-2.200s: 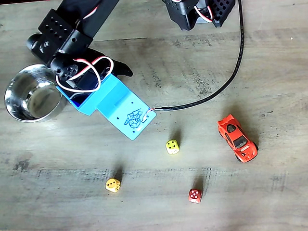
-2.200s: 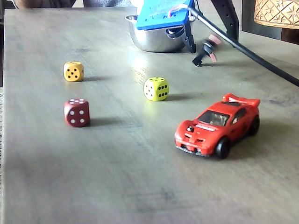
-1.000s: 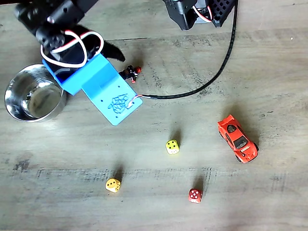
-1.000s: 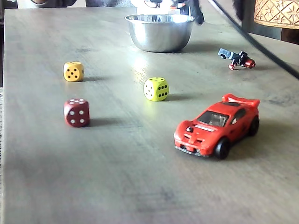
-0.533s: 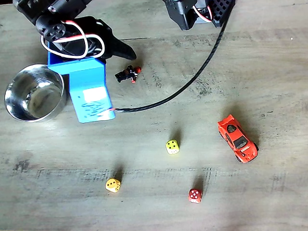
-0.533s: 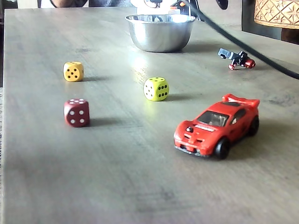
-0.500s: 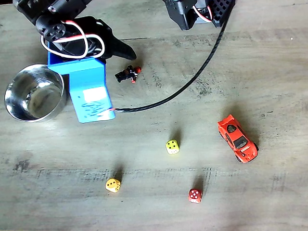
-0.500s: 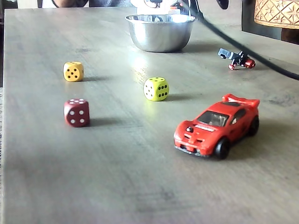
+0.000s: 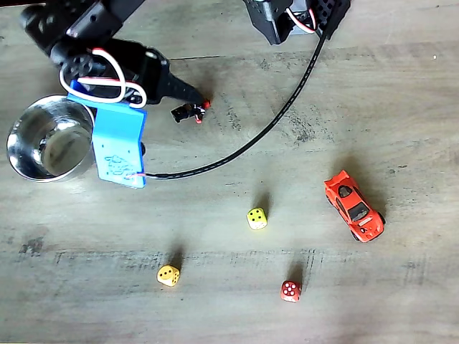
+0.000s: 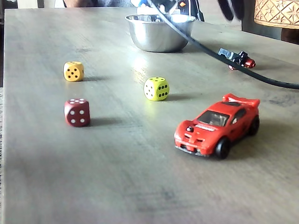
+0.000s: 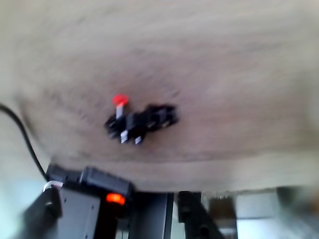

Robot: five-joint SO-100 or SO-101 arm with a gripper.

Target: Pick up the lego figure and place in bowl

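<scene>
The lego figure lies on its side on the wooden table, black with a red head; it also shows at the far right in the low fixed view. The blurred wrist view has the lego figure near its centre. My gripper hovers just above and left of the figure, one black finger reaching its red head. In the low fixed view two dark jaw shapes of the gripper hang apart above the figure, open and holding nothing. The shiny steel bowl stands left of the arm, and at the back.
A red toy car sits at the right. Three dice lie toward the front: yellow-green, orange-yellow and red. A black cable curves over the table from the arm's blue camera mount to the base.
The figure has lain still on the table for the last second. My gripper's finger has come down and right to the figure's head, and the blue mount has swung left over the bowl's edge.
</scene>
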